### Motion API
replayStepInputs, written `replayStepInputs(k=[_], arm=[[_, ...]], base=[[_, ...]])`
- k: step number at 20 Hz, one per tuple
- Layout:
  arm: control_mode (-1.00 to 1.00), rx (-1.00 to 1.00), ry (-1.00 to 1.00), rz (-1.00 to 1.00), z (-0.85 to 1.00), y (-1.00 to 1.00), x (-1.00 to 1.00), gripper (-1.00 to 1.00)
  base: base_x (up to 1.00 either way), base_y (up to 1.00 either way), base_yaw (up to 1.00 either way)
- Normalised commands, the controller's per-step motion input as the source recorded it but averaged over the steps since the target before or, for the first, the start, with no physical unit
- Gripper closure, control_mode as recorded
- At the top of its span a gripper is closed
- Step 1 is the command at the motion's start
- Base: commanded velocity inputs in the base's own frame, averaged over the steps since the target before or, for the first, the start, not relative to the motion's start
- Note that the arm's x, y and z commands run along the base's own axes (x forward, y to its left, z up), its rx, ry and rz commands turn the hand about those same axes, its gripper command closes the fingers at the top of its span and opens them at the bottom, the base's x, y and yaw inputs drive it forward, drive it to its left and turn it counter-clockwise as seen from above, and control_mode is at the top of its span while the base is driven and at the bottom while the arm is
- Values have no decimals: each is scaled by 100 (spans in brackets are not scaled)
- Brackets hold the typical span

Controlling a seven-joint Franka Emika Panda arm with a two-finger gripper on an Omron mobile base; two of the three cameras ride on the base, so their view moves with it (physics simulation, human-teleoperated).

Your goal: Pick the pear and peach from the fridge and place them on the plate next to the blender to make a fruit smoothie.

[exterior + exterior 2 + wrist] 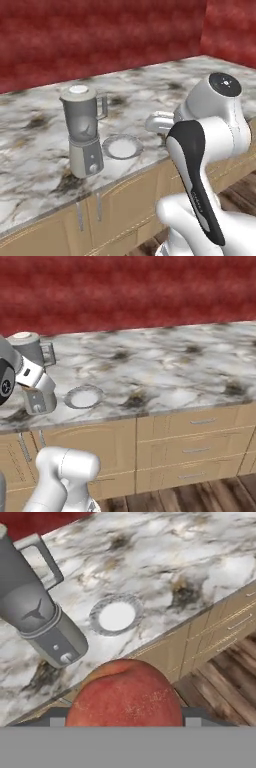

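The peach [125,694], pinkish-orange, bulks large at the bottom of the hand view, and my gripper [125,718] is shut on it, with the fingertips mostly hidden behind the fruit. It hangs in the air over the counter's front edge. Beyond it the small round plate [116,615] lies bare on the counter, just right of the blender [36,619]. From the base cameras the plate [122,146] [83,397] sits near the front edge beside the blender [84,130] [34,348]. The pear and the fridge are out of view.
A marbled counter [40,170] [165,376] runs along a red wall. Below it are wooden cabinet doors and drawers [195,448] with metal handles, above a wood floor [225,677]. My white arm [210,140] rises in front of the counter's right part.
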Motion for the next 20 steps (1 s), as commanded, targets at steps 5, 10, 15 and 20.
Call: replayStepInputs(k=[5, 10, 15, 20], arm=[[100, 0, 0, 0, 0, 0, 0, 100], [100, 0, 0, 0, 0, 0, 0, 100], [100, 0, 0, 0, 0, 0, 0, 100], [-100, 0, 6, 7, -3, 0, 34, 100]], base=[[48, -80, 60], [40, -41, 23], [67, -19, 16], [42, -2, 9]])
